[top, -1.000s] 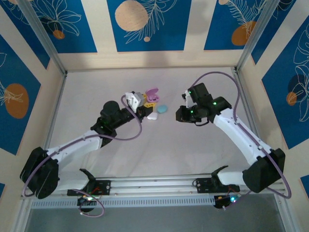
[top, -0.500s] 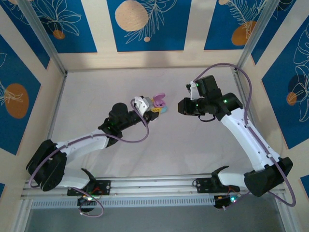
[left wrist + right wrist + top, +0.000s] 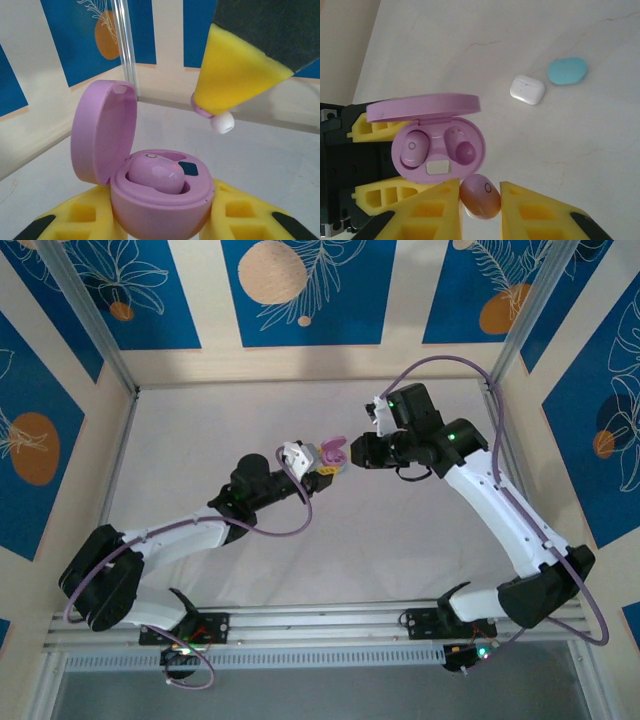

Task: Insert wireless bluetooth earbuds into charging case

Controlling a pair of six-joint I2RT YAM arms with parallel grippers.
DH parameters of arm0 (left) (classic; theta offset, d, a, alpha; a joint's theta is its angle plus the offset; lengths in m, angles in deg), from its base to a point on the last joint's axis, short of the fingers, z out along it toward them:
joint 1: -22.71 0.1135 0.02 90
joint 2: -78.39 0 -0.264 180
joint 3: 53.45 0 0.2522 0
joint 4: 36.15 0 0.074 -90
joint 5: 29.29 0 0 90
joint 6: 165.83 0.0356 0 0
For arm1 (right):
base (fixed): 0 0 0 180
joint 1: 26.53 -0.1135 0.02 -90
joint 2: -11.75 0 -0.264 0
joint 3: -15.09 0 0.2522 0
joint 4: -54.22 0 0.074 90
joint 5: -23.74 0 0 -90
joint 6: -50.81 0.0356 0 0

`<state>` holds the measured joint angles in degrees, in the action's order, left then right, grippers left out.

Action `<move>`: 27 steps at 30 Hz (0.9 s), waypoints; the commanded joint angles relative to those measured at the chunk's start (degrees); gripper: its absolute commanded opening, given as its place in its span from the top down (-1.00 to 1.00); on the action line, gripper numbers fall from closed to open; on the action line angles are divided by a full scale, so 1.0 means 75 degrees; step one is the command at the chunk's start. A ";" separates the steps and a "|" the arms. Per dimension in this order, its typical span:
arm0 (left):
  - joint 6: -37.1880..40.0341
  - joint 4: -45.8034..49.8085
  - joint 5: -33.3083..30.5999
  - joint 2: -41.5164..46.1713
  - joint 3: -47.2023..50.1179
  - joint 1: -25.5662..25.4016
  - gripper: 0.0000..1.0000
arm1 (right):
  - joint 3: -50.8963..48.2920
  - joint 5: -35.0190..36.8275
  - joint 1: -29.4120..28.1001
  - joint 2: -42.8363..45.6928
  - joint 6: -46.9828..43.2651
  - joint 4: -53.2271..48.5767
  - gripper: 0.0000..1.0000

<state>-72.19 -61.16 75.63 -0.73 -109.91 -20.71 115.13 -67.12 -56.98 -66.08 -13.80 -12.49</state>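
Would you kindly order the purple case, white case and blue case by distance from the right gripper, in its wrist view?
1. purple case, open, just beyond the right gripper, upper left.
2. white case, on the table, farther right.
3. blue case, farthest, beyond the white one.

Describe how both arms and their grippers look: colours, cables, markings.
The left arm and right arm match: white links between bulky black joint housings, each with a looped lilac cable. Small green lights glow on the right arm's housings. The left gripper and right gripper have wedge-shaped yellow fingers with moulded rectangular pockets and black bases.
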 commanded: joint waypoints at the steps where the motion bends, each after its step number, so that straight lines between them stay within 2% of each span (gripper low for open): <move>1: 0.0161 -0.0329 0.0062 0.0056 -0.0295 -0.0094 0.41 | 0.0340 0.0220 -0.0165 -0.0183 -0.0241 0.0155 0.55; 12: 0.0183 -0.0245 0.0087 0.0120 -0.0330 -0.0151 0.41 | 0.0624 0.0866 -0.0506 -0.0587 -0.0548 0.0281 0.55; 27: -0.0040 -0.0650 -0.0161 0.0218 -0.0200 -0.0146 0.41 | 0.0657 0.1737 -0.0937 -0.0733 -0.1020 -0.0205 0.55</move>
<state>-72.28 -61.26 74.60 -0.70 -110.13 -21.08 118.81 -56.48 -63.32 -71.63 -19.92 -11.70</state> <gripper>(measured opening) 0.330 0.224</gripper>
